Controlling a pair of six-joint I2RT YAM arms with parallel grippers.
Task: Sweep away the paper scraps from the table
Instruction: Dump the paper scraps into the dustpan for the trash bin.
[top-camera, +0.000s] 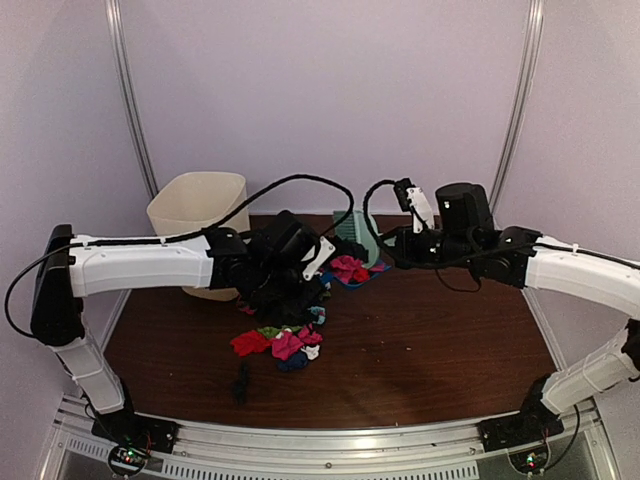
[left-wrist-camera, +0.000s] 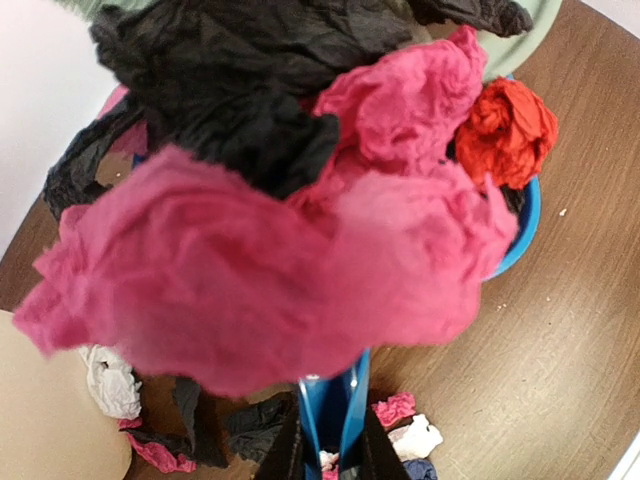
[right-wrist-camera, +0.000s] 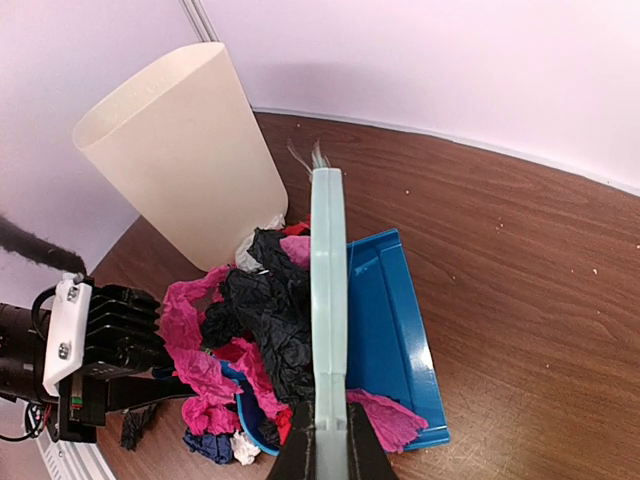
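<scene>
Currently dustpan (right-wrist-camera: 392, 300) handle is being clamped by left gripper (left-wrist-camera: 333, 447), brush (right-wrist-camera: 328, 260) handle by right gripper (right-wrist-camera: 327, 447). Scraps (left-wrist-camera: 270, 290) are being carried heaped in dustpan, overhanging its rim, just beside bin (right-wrist-camera: 185, 150). More are being seen loose mid-table (top-camera: 430, 355); bare wood is being shown right of dustpan.

Cream waste bin (right-wrist-camera: 185, 160): stands upright, mouth open, at ten o'clock from the blue plastic dustpan (right-wrist-camera: 395, 320).
Pale green hand brush (right-wrist-camera: 328, 270): runs six to twelve o'clock over the dustpan's left side, bristles far, near the bin.
Silver frame posts (top-camera: 130, 100): rise against the pale lilac wall (top-camera: 330, 90).
</scene>
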